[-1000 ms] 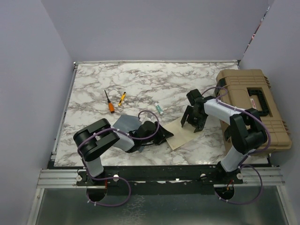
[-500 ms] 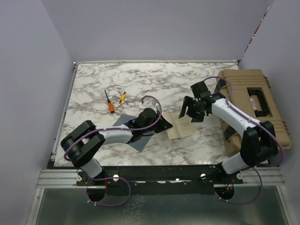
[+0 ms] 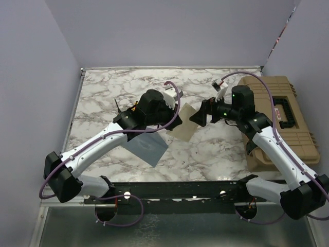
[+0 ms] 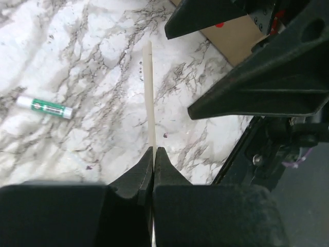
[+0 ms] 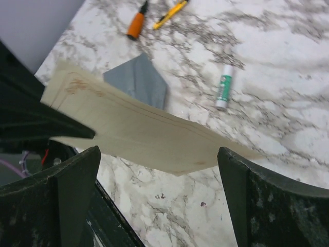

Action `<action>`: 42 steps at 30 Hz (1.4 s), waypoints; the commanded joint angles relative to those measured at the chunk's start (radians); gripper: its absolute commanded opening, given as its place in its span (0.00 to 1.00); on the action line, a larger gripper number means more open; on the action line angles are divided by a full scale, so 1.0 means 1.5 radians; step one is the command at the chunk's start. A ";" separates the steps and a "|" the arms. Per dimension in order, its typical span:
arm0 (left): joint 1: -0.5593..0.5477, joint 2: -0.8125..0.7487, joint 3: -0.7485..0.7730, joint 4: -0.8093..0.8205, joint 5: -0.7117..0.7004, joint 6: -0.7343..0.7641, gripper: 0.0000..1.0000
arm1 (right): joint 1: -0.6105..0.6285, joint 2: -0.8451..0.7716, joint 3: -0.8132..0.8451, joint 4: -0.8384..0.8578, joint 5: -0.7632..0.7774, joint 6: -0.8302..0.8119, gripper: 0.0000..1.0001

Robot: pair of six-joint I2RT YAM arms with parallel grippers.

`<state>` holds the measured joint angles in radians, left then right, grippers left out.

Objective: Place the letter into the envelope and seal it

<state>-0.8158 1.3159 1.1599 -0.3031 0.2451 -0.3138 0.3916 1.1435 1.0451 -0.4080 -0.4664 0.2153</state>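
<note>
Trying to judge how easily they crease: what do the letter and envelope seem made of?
The letter: probably thin cream paper or light card, matte; it bows slightly and looks sliver-thin edge-on. The envelope: likely slate grey-blue paper, matte, lying flat with a visible fold line.

Tan toolbox (image 3: 272,85); green glue stick (image 5: 224,86); orange screwdriver (image 5: 138,23)

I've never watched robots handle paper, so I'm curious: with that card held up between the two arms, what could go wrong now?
The left hand pinches the letter by one edge only, so the bending card could slip or twist. The right hand, wide open beside its free end, might crumple it when closing. The envelope lies unheld on the table and may slide.
</note>
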 commanded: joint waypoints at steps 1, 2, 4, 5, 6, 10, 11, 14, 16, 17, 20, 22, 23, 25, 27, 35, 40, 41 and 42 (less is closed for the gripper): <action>0.011 -0.013 0.090 -0.198 0.039 0.196 0.00 | 0.002 -0.028 -0.013 0.054 -0.180 -0.116 1.00; 0.012 -0.012 0.109 -0.220 0.039 0.220 0.00 | 0.003 -0.024 -0.003 0.029 -0.198 -0.148 1.00; 0.012 -0.009 0.140 -0.256 0.025 0.251 0.00 | 0.002 -0.010 0.026 -0.033 -0.232 -0.211 1.00; 0.012 -0.008 0.156 -0.269 0.023 0.264 0.00 | 0.003 0.002 0.049 -0.070 -0.240 -0.243 1.00; 0.012 -0.007 0.171 -0.282 0.021 0.276 0.00 | 0.002 0.014 0.066 -0.102 -0.246 -0.268 1.00; 0.013 -0.001 0.220 -0.300 0.015 0.288 0.00 | 0.003 0.052 0.079 -0.138 -0.276 -0.297 0.99; 0.013 -0.001 0.228 -0.300 0.016 0.288 0.00 | 0.003 0.058 0.070 -0.122 -0.294 -0.287 0.98; 0.013 -0.003 0.245 -0.300 0.009 0.295 0.00 | 0.002 0.062 0.028 -0.041 -0.334 -0.237 0.97; 0.014 -0.003 0.259 -0.302 0.013 0.299 0.00 | 0.002 0.063 0.009 0.008 -0.349 -0.222 0.96; 0.014 -0.004 0.267 -0.303 0.019 0.301 0.00 | 0.003 0.062 0.004 0.021 -0.356 -0.221 0.96; 0.016 -0.004 0.291 -0.309 0.039 0.305 0.00 | 0.002 0.062 -0.008 0.072 -0.383 -0.205 0.95; 0.017 -0.007 0.306 -0.310 0.058 0.305 0.00 | 0.003 0.066 -0.016 0.108 -0.406 -0.183 0.93; 0.018 -0.010 0.311 -0.310 0.072 0.306 0.00 | 0.003 0.072 -0.017 0.118 -0.405 -0.173 0.93; 0.019 -0.017 0.321 -0.310 0.087 0.308 0.00 | 0.003 0.082 -0.014 0.114 -0.392 -0.179 0.92; 0.022 -0.024 0.328 -0.311 0.088 0.308 0.00 | 0.002 0.089 -0.002 0.098 -0.378 -0.193 0.92; 0.026 -0.020 0.327 -0.301 0.068 0.294 0.00 | 0.002 0.082 -0.014 0.195 -0.257 -0.111 0.99; 0.028 -0.019 0.332 -0.291 0.070 0.291 0.00 | 0.003 0.119 -0.017 0.263 -0.418 -0.072 0.88; 0.029 -0.020 0.333 -0.289 0.068 0.290 0.00 | 0.002 0.130 -0.007 0.255 -0.456 -0.067 0.82; 0.030 -0.021 0.334 -0.286 0.067 0.288 0.00 | 0.003 0.141 0.001 0.243 -0.494 -0.063 0.76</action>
<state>-0.7792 1.2930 1.6405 -0.7498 0.3370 0.1299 0.3916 1.2945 1.0218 -0.0910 -0.9958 0.0597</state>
